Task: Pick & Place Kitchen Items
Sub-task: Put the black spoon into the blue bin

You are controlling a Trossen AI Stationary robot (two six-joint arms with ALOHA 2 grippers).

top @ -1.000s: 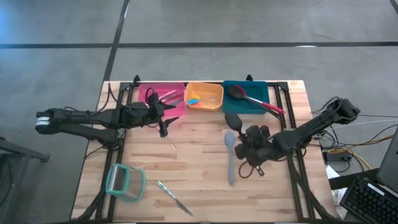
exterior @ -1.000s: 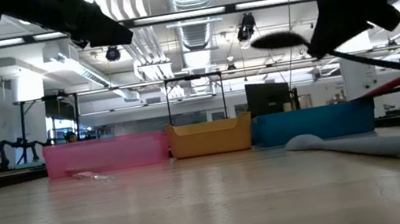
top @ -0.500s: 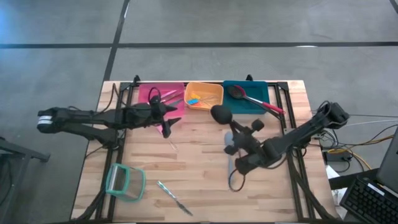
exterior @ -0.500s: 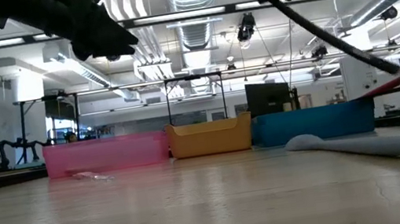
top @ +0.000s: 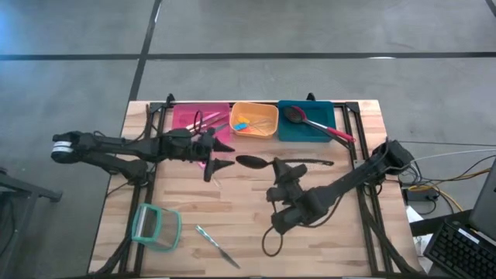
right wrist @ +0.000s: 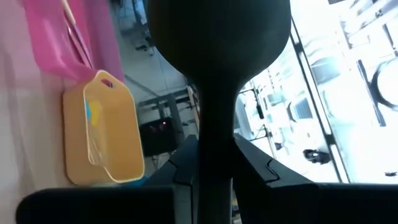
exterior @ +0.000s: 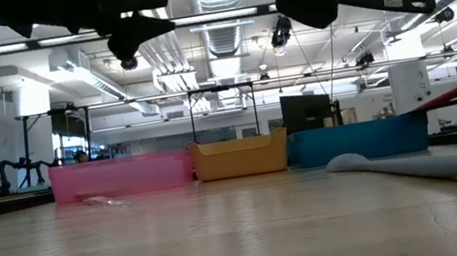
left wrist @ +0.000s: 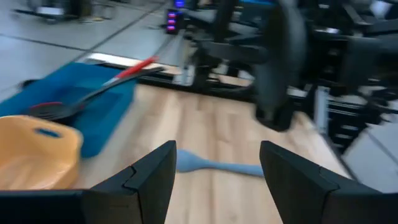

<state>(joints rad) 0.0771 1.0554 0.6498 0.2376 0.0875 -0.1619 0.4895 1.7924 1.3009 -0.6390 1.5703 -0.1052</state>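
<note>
Black spoon (top: pixel 267 162) swung round to level since half second ago, bowl now pointing toward left hand (top: pixel 219 154). Right hand (top: pixel 285 175) clamped on spoon's handle, aloft over table (top: pixel 240 221) centre, before orange bin (top: pixel 254 118). Left hand's fingers spread, nothing between, near spoon bowl. Grey spoon (exterior: pixel 416 164) flat on table.

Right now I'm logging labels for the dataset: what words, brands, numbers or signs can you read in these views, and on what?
None can be read.
The pink bin, orange bin and teal bin show no print.
The black spoon in the right gripper shows no marking.
The glowing lights on a device beyond the table, in the left wrist view, are too blurred to read.
</note>
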